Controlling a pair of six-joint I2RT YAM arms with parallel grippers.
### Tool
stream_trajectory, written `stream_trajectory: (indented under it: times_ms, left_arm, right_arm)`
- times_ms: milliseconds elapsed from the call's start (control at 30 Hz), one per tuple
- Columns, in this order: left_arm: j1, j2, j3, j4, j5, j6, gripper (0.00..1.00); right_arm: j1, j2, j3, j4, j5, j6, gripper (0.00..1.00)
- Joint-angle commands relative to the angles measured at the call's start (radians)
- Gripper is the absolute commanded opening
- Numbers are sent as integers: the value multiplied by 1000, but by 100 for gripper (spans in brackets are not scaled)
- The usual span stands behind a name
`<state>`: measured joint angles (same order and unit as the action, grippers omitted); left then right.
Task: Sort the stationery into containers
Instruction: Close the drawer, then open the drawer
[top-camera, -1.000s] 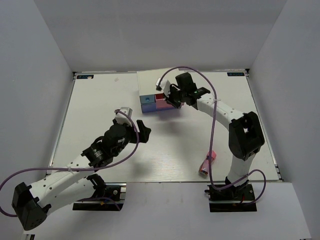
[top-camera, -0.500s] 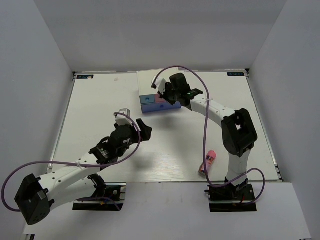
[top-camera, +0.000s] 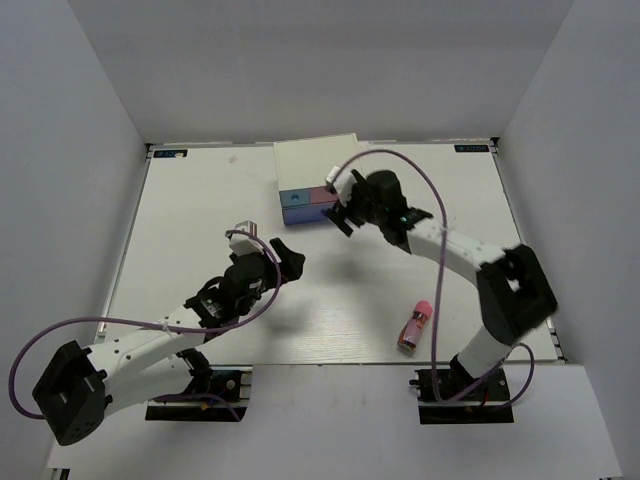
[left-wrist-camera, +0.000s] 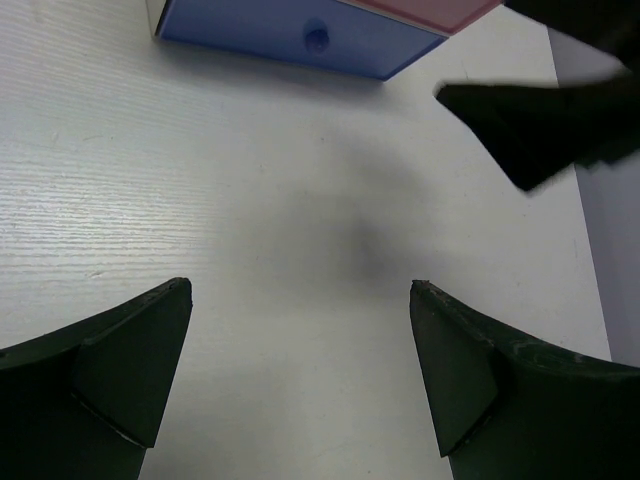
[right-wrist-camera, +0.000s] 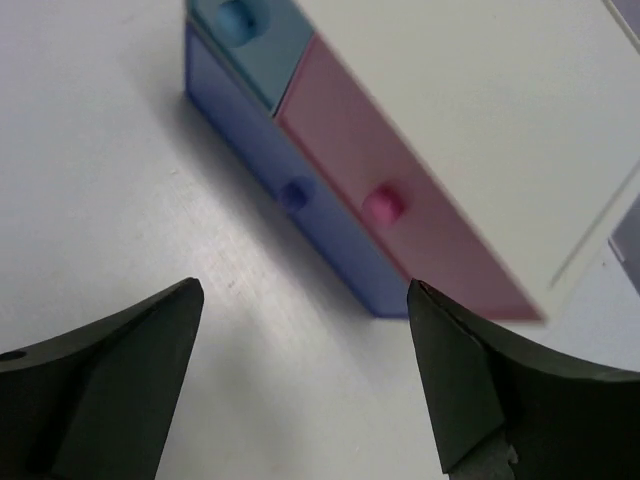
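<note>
The white drawer chest (top-camera: 314, 165) stands at the back middle of the table, its light blue (right-wrist-camera: 250, 30), pink (right-wrist-camera: 400, 215) and periwinkle (right-wrist-camera: 290, 190) drawer fronts all pushed in. Just in front of the pink and periwinkle fronts, my right gripper (top-camera: 343, 215) (right-wrist-camera: 305, 285) hangs almost fully open and empty above bare table. My left gripper (top-camera: 288, 262) (left-wrist-camera: 300, 287) is open and empty too, a little nearer and left of the chest, facing the periwinkle front (left-wrist-camera: 300, 35). A pink tube (top-camera: 415, 325) lies on the table near the right arm's base.
One dark finger of the right gripper (left-wrist-camera: 540, 120) shows at the upper right of the left wrist view. White walls enclose the table on three sides. A purple cable loops over each arm.
The right gripper pushed the pink drawer shut, then began opening close to the chest. The left arm shifted slightly and stayed open.
</note>
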<state>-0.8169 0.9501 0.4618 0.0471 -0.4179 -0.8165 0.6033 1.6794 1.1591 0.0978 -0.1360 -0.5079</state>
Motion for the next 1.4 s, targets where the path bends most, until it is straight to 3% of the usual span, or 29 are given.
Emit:
stream_trajectory:
  times_ms: [0,100,167,200,267,300,333,433,567,633,800,1000,1167,1367]
  left_arm:
    - [10,32,-26,71,-28,-47,100]
    - [10,99,-35,140,-28,-47,100]
    - [10,139,-26,194,-28,-59,95]
    - [10,182,-26,217,-18,-68,90]
    - [10,228,-26,301,-9,-87,70]
    - [19,284,-17,328,-9,-101,50]
    - [19,314,-17,351,-9,-110,46]
    - [19,407,21,463,16,-121,42]
    - [19,533,40,628,1,-162,66]
    - [19,593,31,724,-30,-200,72]
    - [19,751,-3,1009,-177,-315,72]
    - [28,1051,70,1373,-229,-349,71]
    - [28,1228,194,1519,-268,-283,67]
    - [28,1300,258,1551,-309,-259,63]
  right_arm:
    - [0,-209,-261,374,-22,107,90]
    - [-10,-227,-250,267,-43,224,90]
    - [-22,-218,-228,174,-65,346,84]
    - [-28,-216,-233,155,-98,371,65]
    - [-40,-236,-260,131,-123,443,40]
    - [-42,-248,-278,126,-134,457,23]
    - [-45,-260,-289,120,-131,498,19]
    - [-69,-290,-315,105,-117,528,19]
    - [-100,-319,-335,85,-99,563,21]
    - [-115,-325,-346,76,-105,589,22]
    - [-157,-349,-366,71,-114,635,22]
    - [-195,-399,-400,94,-113,646,22]
    - [-229,-431,-443,115,-113,661,22]
    - [-269,-448,-466,128,-111,667,23]
